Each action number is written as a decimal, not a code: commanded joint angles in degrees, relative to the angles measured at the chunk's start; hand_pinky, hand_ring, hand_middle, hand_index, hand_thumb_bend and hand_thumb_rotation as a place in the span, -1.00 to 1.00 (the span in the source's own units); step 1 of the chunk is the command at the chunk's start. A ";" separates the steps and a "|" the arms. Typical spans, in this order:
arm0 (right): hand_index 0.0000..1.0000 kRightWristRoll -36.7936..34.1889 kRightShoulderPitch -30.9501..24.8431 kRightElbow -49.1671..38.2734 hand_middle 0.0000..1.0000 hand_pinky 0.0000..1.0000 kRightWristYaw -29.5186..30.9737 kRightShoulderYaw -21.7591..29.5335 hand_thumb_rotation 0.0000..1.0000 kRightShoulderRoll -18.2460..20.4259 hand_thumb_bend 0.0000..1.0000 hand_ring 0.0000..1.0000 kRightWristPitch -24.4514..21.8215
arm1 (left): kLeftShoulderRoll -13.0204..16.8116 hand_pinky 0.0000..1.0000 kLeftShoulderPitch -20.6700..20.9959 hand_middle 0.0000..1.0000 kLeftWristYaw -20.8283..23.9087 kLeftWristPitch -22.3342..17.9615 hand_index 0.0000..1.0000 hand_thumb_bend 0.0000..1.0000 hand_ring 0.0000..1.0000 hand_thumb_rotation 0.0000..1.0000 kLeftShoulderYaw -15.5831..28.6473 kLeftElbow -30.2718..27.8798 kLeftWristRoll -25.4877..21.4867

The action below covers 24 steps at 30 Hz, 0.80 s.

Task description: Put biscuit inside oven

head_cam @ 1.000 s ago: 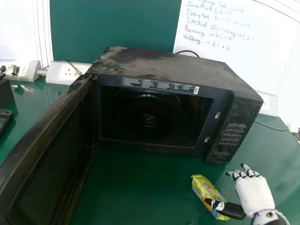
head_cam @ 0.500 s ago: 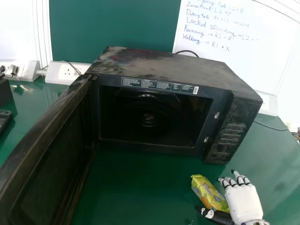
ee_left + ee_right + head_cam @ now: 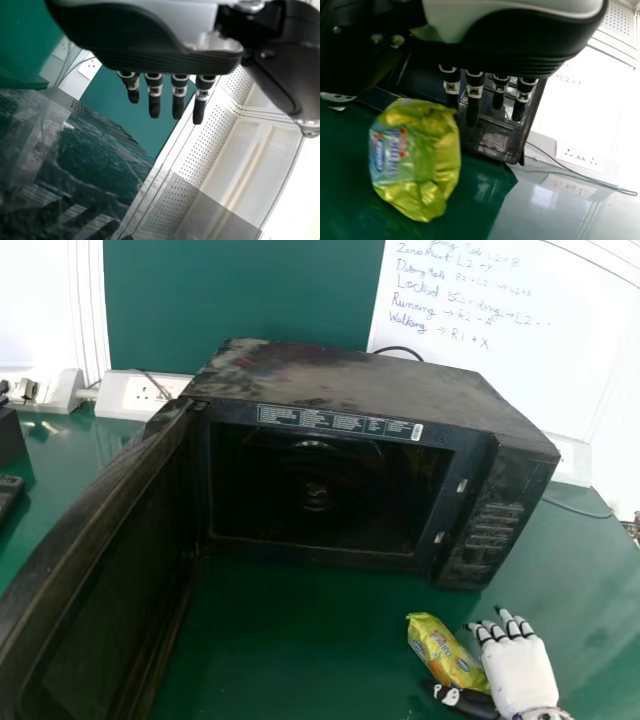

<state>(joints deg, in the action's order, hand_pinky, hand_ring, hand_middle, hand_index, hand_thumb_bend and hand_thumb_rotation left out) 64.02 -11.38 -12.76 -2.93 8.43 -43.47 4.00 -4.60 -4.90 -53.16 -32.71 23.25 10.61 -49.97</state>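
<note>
Biscuit packet (image 3: 445, 652) before the oven (image 3: 350, 375), towards its control-panel end; slip and snag hazards.
The right hand (image 3: 522, 675) lies just beside the packet, fingers straight and slightly spread, thumb along the packet's near side; contact cannot be told. The left hand (image 3: 155, 95) has straight, parted fingers. A loose closure could let the smooth wrapper slide or turn; a low approach could catch the oven's lower sill (image 3: 320, 552), a wide one its control panel (image 3: 490, 530). Room for moving lies before the opening, between the swung-out door (image 3: 90, 570) and packet.
</note>
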 commanded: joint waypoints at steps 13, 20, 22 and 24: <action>0.74 -4.61 2.28 6.79 0.75 0.88 -2.76 -0.54 0.00 -4.04 1.00 0.72 1.99 | -4.43 0.84 -2.77 0.95 0.07 0.70 0.83 0.86 0.90 0.31 -1.72 -0.37 -0.20; 0.72 -4.97 3.79 8.79 0.73 0.84 -3.60 -1.96 0.02 -4.58 1.00 0.69 2.05 | -4.48 0.85 -2.96 0.96 -0.74 0.88 0.83 0.85 0.90 0.28 -2.02 -0.42 -0.90; 0.71 -5.34 4.17 9.44 0.73 0.81 -3.85 -2.45 0.02 -4.71 1.00 0.68 2.37 | -4.45 0.84 -3.08 0.95 -0.90 0.81 0.83 0.85 0.90 0.29 -2.07 -0.46 -0.97; 0.70 -5.23 4.63 10.07 0.72 0.79 -4.59 -3.14 0.04 -4.90 1.00 0.67 2.80 | -4.45 0.83 -3.16 0.95 -0.78 0.73 0.82 0.85 0.89 0.29 -2.12 -0.43 -0.95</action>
<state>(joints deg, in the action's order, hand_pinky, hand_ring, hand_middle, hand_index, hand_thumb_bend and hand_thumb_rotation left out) 59.10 -7.26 -3.34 -6.64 6.19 -47.66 6.22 -4.52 -6.25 -53.29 -32.26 22.22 9.44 -50.36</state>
